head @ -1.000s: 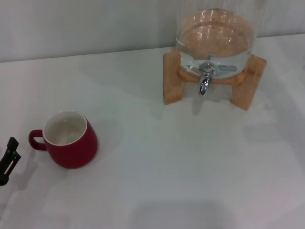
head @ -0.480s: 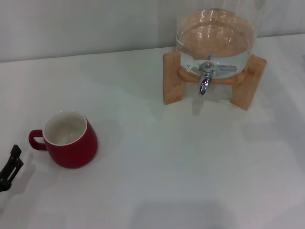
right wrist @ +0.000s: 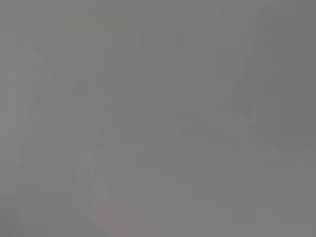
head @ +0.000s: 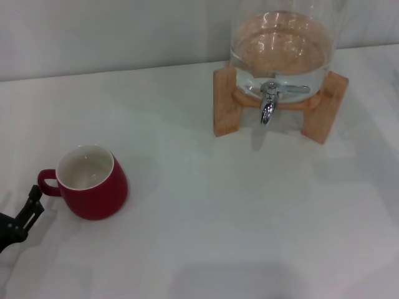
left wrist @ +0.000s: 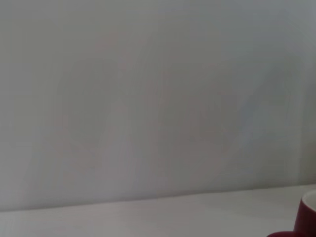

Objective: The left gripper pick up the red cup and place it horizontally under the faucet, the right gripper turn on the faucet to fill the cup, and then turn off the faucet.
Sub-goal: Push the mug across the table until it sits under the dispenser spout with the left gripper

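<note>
We find the left gripper (head: 25, 212) at the near left edge of the head view, just beside the loop handle of the red cup (head: 92, 182) but apart from it; only black finger tips show, and they are spread apart. The cup stands upright on the white table (head: 206, 212), its white inside facing up and its handle pointing toward the gripper. Well apart from it, at the far right side of the table, the faucet (head: 269, 103) hangs with its chrome spout pointing down, fixed to a clear glass dispenser (head: 280, 43) that sits in a wooden stand (head: 225, 103). We can read no brand, label or writing on any of these. The left wrist view adds only a plain pale wall above the table edge and a sliver of the cup's red side (left wrist: 307, 217) at the border. The right wrist view shows only flat grey, and the right gripper appears in no view.
</note>
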Available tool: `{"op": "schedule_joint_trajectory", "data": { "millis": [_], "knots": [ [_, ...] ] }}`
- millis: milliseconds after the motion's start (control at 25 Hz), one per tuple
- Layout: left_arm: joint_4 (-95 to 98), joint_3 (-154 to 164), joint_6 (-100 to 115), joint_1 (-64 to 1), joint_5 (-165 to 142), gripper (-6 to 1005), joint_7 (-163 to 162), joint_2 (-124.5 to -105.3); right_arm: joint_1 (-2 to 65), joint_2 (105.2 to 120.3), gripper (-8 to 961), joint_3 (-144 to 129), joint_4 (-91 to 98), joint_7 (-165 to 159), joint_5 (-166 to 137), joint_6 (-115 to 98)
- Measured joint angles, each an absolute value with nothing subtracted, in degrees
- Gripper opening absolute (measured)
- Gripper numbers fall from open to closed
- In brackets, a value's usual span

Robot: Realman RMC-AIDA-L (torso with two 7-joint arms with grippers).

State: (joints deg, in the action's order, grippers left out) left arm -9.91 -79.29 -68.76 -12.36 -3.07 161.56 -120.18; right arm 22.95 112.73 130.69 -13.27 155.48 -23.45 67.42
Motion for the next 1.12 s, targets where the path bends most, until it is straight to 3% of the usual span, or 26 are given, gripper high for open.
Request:
{"op": "schedule_joint_trajectory", "data": {
  "millis": [1120],
  "knots": [
    [-10.01, -78.74, -62.53, -16.22, -5.34, 876, 161.72, -119.88, 22.87, 113.12, 619, 130.69, -13.27, 155.47, -23.43, 67.98]
  ]
}}
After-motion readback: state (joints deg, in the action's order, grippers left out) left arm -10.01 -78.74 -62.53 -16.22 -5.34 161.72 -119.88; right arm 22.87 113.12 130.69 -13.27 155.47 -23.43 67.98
